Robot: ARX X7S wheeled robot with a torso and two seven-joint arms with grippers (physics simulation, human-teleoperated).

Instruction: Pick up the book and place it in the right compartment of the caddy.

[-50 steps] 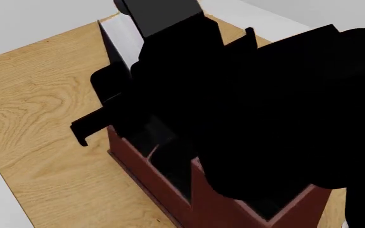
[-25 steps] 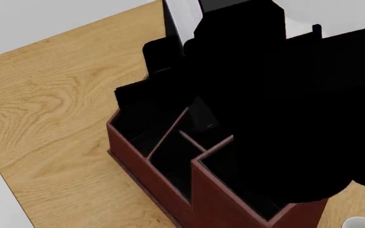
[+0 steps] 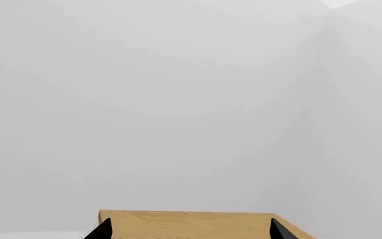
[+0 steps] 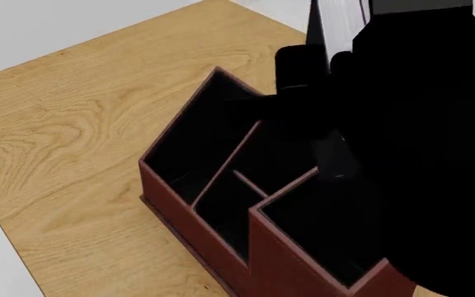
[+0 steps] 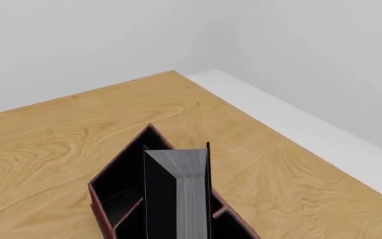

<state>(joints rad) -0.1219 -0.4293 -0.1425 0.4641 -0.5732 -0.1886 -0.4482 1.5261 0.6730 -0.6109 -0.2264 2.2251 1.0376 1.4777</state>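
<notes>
The book (image 5: 176, 194), black-covered with a grey-white page edge, stands out from my right gripper in the right wrist view, above the caddy (image 5: 115, 199). In the head view its white page edge (image 4: 334, 28) shows at the top right, clamped in my right gripper (image 4: 336, 60), which is shut on it over the caddy's far side. The reddish-brown caddy (image 4: 195, 232) sits mid-table. Its right compartment (image 4: 320, 226), behind the taller front wall, is partly hidden by my black right arm. My left gripper (image 3: 189, 235) is open and empty, with only its fingertips (image 3: 102, 231) showing over the table's edge.
The wooden table (image 4: 72, 124) stretches left and front of the caddy. Its left edge runs along the head view's lower left. White floor and walls lie beyond the table's far edges (image 5: 198, 74). My right arm (image 4: 435, 173) blocks the head view's right side.
My right arm has carried the book to the right and farther back in the head view, uncovering most of the caddy's compartments. The caddy has not moved.
</notes>
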